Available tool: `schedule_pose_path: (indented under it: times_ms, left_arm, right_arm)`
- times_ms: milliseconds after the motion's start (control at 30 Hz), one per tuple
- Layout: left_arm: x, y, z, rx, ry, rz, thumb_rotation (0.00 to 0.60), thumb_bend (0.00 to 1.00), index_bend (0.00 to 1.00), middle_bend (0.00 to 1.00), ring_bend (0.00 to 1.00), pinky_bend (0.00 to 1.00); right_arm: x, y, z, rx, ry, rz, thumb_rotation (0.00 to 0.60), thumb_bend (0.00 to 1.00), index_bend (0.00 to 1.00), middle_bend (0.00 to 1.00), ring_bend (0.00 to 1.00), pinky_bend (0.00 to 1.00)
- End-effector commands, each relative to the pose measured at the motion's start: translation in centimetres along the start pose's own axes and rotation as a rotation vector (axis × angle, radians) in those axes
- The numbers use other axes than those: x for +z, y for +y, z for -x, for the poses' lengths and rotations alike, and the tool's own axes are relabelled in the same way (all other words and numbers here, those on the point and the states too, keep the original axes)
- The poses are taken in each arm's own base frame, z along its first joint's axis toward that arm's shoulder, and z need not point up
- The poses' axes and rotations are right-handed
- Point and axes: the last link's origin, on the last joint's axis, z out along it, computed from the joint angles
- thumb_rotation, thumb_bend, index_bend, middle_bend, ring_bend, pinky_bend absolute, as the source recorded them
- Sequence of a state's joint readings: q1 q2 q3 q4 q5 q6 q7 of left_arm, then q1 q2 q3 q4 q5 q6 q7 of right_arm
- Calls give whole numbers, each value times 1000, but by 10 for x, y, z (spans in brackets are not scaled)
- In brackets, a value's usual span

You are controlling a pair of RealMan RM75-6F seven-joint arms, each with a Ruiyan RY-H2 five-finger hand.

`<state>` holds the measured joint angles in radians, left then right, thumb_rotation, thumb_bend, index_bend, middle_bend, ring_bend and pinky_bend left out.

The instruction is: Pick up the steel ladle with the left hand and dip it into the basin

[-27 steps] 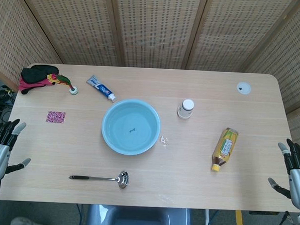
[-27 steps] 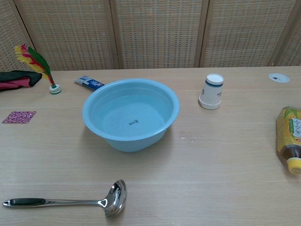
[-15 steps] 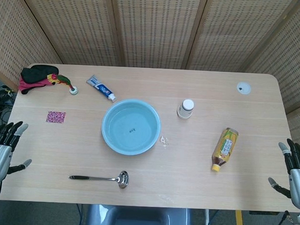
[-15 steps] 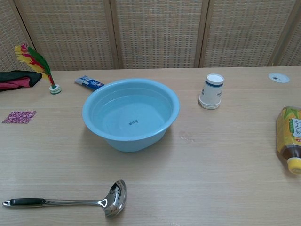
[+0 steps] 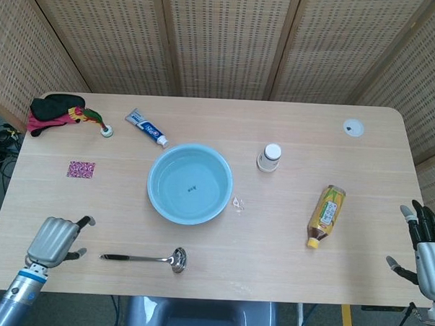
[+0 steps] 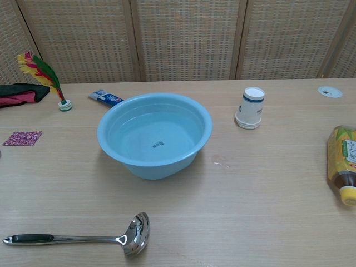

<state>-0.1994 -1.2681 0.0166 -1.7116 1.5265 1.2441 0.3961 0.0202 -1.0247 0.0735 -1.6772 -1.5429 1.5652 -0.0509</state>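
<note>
The steel ladle [image 5: 145,259] lies flat near the table's front edge, its black-tipped handle pointing left and its bowl [image 6: 137,234] to the right. Behind it stands the light blue basin [image 5: 151,183], with water in it [image 6: 150,166]. My left hand [image 5: 55,239] hovers over the front left of the table, back upward, just left of the handle's end and apart from it, holding nothing. My right hand [image 5: 427,248] hangs off the table's right edge, fingers spread and empty. The chest view shows neither hand.
A toothpaste tube [image 5: 147,127], a feathered shuttlecock [image 5: 98,119] and a black and pink cloth [image 5: 52,110] lie at the back left. A patterned square [image 5: 81,170] is at the left. A paper cup [image 5: 270,157] and a lying tea bottle [image 5: 326,215] are right of the basin.
My left hand has come in from beyond the table's left edge to above the table, close to the ladle's handle end. The ladle and basin stay put; the right hand barely shifted.
</note>
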Motion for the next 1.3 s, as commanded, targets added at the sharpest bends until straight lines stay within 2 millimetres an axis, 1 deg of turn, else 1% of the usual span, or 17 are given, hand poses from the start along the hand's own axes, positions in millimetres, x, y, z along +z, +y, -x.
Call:
schedule_pose_path:
  times_ms: [33, 167, 333, 567, 800, 967, 1300]
  left_arm:
    - [14, 29, 17, -7, -91, 40, 600, 125, 413, 900, 828, 955]
    - [22, 45, 31, -11, -156, 45, 600, 245, 430, 900, 829, 956]
    - [28, 59, 44, -26, -187, 48, 600, 335, 478, 900, 829, 957]
    - [32, 75, 64, -48, -226, 55, 600, 340, 487, 900, 830, 957]
    - [37, 84, 73, -50, -227, 65, 600, 340, 493, 900, 829, 957]
    - [38, 85, 80, -41, -237, 61, 600, 339, 503, 900, 829, 957]
    - [42, 86, 86, -29, -237, 59, 600, 340, 508, 900, 829, 956]
  right_arm:
    - [1, 1, 0, 1, -1, 4, 600, 0, 0, 0, 0, 0]
    - [2, 2, 1, 3, -4, 7, 600, 0, 0, 0, 0, 0]
    - [2, 2, 1, 5, -7, 5, 600, 0, 0, 0, 0, 0]
    - [2, 1, 2, 6, -13, 5, 600, 0, 0, 0, 0, 0]
    - [3, 3, 2, 6, -15, 9, 600, 0, 0, 0, 0, 0]
    - [4, 3, 3, 6, -20, 10, 600, 0, 0, 0, 0, 0]
    - [4, 3, 3, 6, -21, 12, 600, 0, 0, 0, 0, 0]
